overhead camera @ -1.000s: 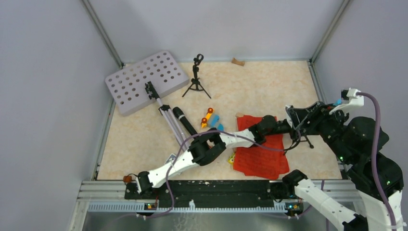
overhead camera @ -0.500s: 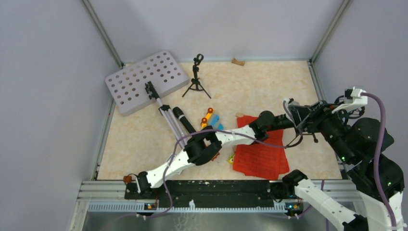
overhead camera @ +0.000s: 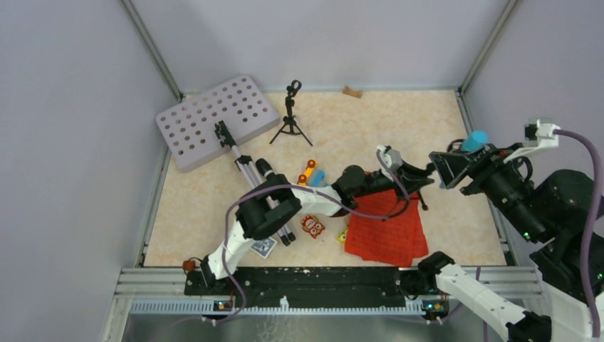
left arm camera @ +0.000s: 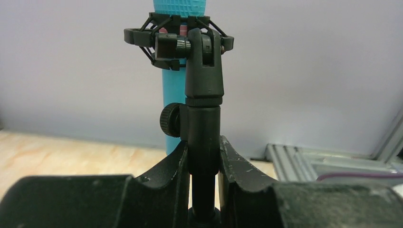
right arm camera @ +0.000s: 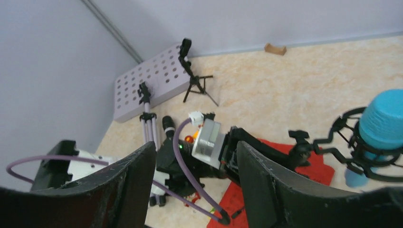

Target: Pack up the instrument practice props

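Pale grey walls (overhead camera: 320, 35) with aluminium corner posts (overhead camera: 153, 50) rise beyond the left pincer (left arm camera: 203, 153); beneath it, a beige marbled worktop (overhead camera: 377, 121), evenly lit.

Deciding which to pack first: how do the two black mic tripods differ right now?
The rear mic tripod stands free on the table; the held mic tripod is clamped by the left gripper, jaws shut on its pole. The rear one's clip is empty; the held one's carries the blue microphone. Both are small and black.

Matt black plastic mic tripod (left arm camera: 203, 118); mesh-headed blue microphone (left arm camera: 173, 90).
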Action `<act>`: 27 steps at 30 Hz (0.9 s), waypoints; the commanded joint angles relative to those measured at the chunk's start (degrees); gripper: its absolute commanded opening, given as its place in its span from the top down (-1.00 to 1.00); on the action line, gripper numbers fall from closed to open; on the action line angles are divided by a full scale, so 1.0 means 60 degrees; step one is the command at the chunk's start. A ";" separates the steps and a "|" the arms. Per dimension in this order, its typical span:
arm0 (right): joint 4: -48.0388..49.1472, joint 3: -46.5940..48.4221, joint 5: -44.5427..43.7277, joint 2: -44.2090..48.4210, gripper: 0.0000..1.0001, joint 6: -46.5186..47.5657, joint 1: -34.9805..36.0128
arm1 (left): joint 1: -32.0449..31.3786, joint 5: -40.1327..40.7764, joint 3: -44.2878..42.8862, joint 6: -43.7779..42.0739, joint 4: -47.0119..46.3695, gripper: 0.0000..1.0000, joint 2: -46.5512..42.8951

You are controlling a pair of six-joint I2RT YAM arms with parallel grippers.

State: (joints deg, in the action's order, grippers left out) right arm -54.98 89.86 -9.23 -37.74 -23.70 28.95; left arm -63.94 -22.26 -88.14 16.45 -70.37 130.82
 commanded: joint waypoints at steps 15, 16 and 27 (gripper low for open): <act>0.5113 -0.4583 0.2916 -0.0539 -0.27 -0.4159 -0.0029 | 0.0887 0.3630 0.7287 -0.2417 -0.1778 1.00 -0.7397; 0.5751 -0.4851 0.3081 -0.0596 -0.27 -0.4353 0.0032 | 0.0887 0.3623 0.7552 -0.2443 -0.1727 1.00 -0.7653; 0.9433 -0.5545 0.0298 -0.1993 -0.24 -0.0897 0.4014 | 0.0893 0.4228 0.8669 -0.2453 -0.0535 1.00 -0.9111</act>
State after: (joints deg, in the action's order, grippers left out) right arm -11.27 57.25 -0.75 -46.44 -38.04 47.18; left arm -58.54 1.08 -36.29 2.72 -69.41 79.94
